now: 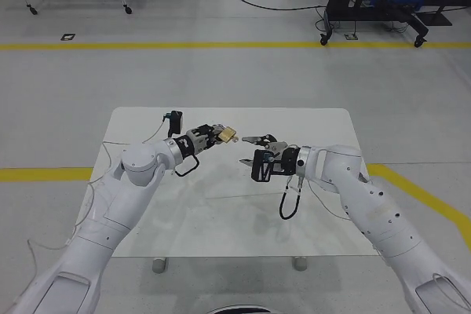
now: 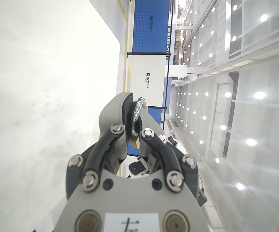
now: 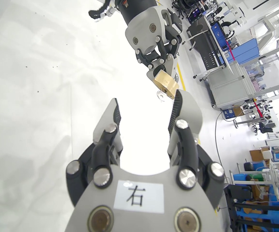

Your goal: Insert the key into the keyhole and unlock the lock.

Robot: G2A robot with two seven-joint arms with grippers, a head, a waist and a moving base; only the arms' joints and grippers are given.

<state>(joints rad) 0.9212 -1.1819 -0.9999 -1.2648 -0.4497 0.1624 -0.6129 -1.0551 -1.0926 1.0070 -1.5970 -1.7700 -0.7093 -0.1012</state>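
Clamping brass padlock [image 3: 166, 82], L hand [image 3: 161, 70]; key [image 3: 160, 95] in keyhole; R hand [image 3: 146, 97] spread apart, just beside key.

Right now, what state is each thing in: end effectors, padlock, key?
Left end effector: shut on the brass padlock.
Brass padlock: held clear of the white table, shackle state unclear.
Small silver key: apparently in the padlock's keyhole, ungripped.
Right end effector: open, empty, near the key.
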